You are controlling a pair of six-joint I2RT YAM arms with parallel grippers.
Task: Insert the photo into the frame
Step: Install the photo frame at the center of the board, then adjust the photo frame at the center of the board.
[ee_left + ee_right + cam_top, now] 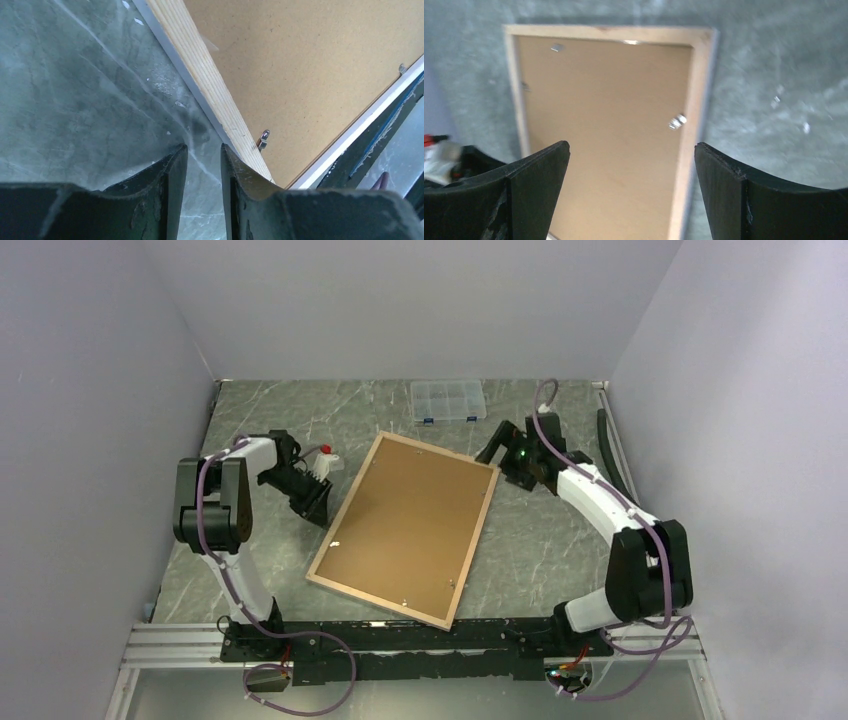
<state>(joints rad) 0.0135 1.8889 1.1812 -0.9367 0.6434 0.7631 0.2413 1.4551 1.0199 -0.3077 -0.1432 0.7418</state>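
L hand (pixel 204 150) low by frame (pixel 208 85) wood edge, narrow gap, empty | R hand (pixel 631 147) wide, empty, above backing board (pixel 405 530) | frame face-down on table (pixel 540 540), photo unseen | prob. tab (pixel 263 137) work next: narrow tips, pin frame vs sliding

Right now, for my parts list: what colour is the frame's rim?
Light wood; the frame shows best in top external view.
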